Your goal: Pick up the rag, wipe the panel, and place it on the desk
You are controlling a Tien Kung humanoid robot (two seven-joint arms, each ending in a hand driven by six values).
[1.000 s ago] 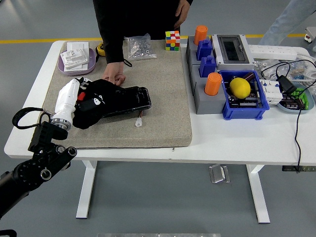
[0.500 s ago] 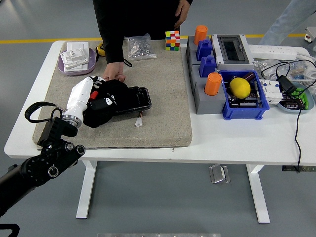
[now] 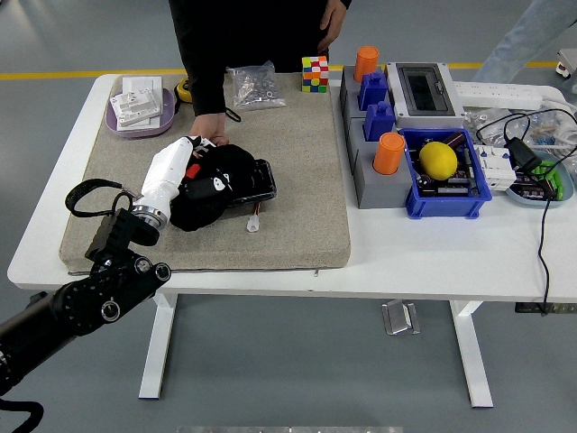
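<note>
Head view: fingers (image 3: 191, 152) grip rag (image 3: 212, 185).

Bare mat (image 3: 302, 171) lies open right of the rag (image 3: 215, 185); a person's hand (image 3: 211, 131) blocks its far side.

The rag (image 3: 212, 185) covers most of the panel (image 3: 261, 179), leaving only its 3 o'clock end bare. The left hand (image 3: 171, 167) presses into the rag, and its fingers are lost in the dark cloth. The person's hand (image 3: 210, 135) at 12 o'clock is half hidden behind them. The person is cut off by the top edge. Small parts in the bag (image 3: 252, 86) are too small to tell.
</note>
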